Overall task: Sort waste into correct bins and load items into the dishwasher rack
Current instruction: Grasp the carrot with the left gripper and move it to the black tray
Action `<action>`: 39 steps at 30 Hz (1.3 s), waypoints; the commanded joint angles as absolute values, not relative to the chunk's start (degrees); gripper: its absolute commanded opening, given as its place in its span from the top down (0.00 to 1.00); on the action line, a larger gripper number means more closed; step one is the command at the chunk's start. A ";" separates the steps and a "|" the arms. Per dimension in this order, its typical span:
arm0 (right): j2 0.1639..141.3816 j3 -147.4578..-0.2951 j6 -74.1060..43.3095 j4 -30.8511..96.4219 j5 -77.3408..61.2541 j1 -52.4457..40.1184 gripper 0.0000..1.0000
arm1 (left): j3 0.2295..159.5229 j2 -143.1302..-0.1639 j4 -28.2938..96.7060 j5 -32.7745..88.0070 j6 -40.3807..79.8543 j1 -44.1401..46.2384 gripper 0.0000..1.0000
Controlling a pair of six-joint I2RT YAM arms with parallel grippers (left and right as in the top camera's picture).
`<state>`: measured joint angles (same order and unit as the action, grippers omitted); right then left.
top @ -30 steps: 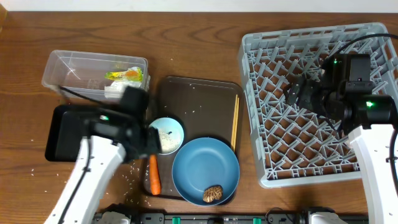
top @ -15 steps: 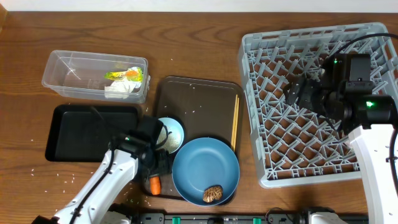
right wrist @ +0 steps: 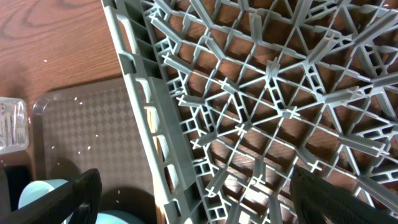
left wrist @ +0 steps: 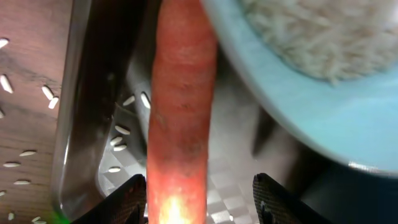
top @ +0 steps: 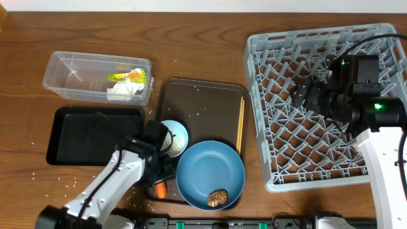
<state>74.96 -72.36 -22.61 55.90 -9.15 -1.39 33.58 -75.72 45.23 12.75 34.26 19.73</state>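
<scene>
The grey pegged dishwasher rack [top: 280, 95] sits at the counter's right edge. The clear tub [top: 70, 73], back left, holds the yellow-green wrapper [top: 129, 76] and crumpled paper [top: 121, 93]. The black tray [top: 82, 137] lies just in front of it. Near the front edge, the blue plate [top: 210, 168] carries the brown lump [top: 217, 198]. The orange carrot [left wrist: 180, 124] lies just beside the light-blue cup [top: 178, 135], which holds rice [left wrist: 298, 37]. The chopsticks [top: 240, 124] lie side by side between plate and rack.

Robot lab bench, mock kitchen — wooden table [top: 203, 44], grey dishwasher rack [top: 286, 146].
</scene>
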 commanded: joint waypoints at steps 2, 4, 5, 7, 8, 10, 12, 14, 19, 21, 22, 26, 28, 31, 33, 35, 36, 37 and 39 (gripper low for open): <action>75.13 -72.36 -23.14 55.90 -8.78 -1.96 0.10 | 32.77 -78.70 44.51 13.08 36.16 19.97 0.56; 75.13 -72.36 -23.14 55.92 -8.78 -1.96 0.10 | 32.80 -78.83 44.45 13.08 36.16 19.97 0.61; 75.13 -72.36 -23.11 55.94 -8.78 -1.96 0.09 | 32.86 -78.76 44.47 13.08 36.16 19.97 0.64; 75.13 -72.36 -23.11 55.94 -8.78 -1.96 0.10 | 33.19 -78.39 44.75 13.08 36.14 19.94 0.67; 75.13 -72.36 -23.14 55.92 -8.78 -1.96 0.10 | 33.58 -78.04 45.10 13.13 36.16 19.94 0.67; 75.13 -72.36 -23.14 55.90 -8.78 -1.96 0.09 | 34.79 -77.12 46.30 13.13 36.16 19.94 0.67; 75.13 -72.36 -23.11 55.81 -8.78 -1.96 0.09 | 36.51 -75.77 48.29 13.10 36.14 19.94 0.68; 75.13 -72.36 -23.14 55.72 -8.78 -1.96 0.10 | 38.35 -74.22 50.57 13.10 36.12 19.94 0.68; 75.13 -72.36 -23.11 55.72 -8.78 -1.96 0.09 | 43.40 -69.80 57.36 12.29 35.83 19.88 0.69; 75.13 -72.36 -23.11 55.70 -8.78 -1.96 0.09 | 45.87 -68.25 60.34 10.09 35.68 19.25 0.69; 75.13 -72.36 -23.14 55.70 -8.78 -1.96 0.09 | 47.09 -67.53 61.71 8.71 35.68 18.65 0.69; 75.13 -72.36 -23.14 55.70 -8.78 -1.96 0.09 | 50.98 -65.04 64.23 2.61 35.68 13.93 0.73; 75.13 -72.36 -23.11 55.70 -8.80 -1.96 0.09 | 51.66 -64.49 63.77 1.37 35.66 10.22 0.73; 75.13 -72.36 -23.14 55.77 -8.80 -1.96 0.10 | 51.55 -64.88 60.86 0.36 35.70 4.08 0.73; 75.13 -72.36 -23.14 55.72 -8.78 -1.96 0.09 | 51.24 -65.71 57.49 0.36 36.58 -0.19 0.74; 75.13 -72.36 -23.14 55.57 -8.80 -1.96 0.09 | 50.54 -66.94 53.41 0.32 38.46 -4.25 0.74; 75.13 -72.36 -23.14 55.53 -8.80 -1.96 0.09 | 50.06 -67.83 51.05 0.34 40.10 -6.07 0.74; 75.13 -72.36 -23.14 55.51 -8.78 -1.96 0.09 | 49.71 -68.64 49.28 0.34 41.76 -7.35 0.74; 75.13 -72.36 -23.14 55.57 -8.80 -1.96 0.09 | 49.06 -71.09 45.23 0.36 45.93 -9.87 0.74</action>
